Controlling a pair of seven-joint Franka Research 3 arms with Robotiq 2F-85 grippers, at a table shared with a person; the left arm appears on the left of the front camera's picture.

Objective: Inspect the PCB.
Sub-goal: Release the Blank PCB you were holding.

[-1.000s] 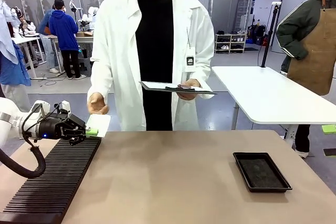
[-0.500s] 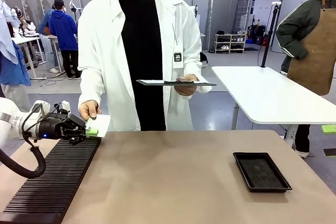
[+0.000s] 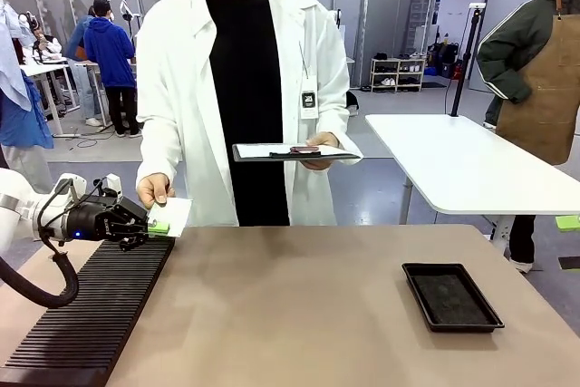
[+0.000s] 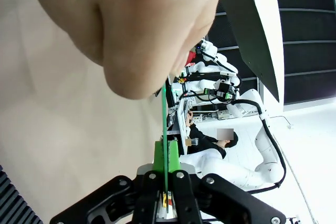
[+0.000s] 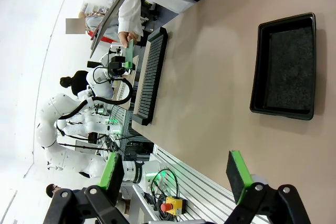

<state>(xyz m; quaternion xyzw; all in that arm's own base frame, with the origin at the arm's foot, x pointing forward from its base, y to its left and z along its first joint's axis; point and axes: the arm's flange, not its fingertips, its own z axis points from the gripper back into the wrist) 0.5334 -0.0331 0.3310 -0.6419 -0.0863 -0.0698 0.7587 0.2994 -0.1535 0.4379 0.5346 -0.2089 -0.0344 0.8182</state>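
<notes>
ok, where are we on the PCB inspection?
Done: the PCB is picked up and held out toward the person by the shut left gripper. In hand: the person's hand grips the board's upper edge while the gripper clamps it, so a handover looks underway. Left: release and the actual check; the clipboard waits in the other hand. The right gripper hangs open, idle.

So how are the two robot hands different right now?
The left gripper has its fingers shut on the PCB; the right gripper has its fingers wide open with nothing between them. The left one sits by the ribbed black rack, where a person's hand also holds the board; the right one touches nothing, with the black tray far ahead. Both have black fingers with green pads.
</notes>
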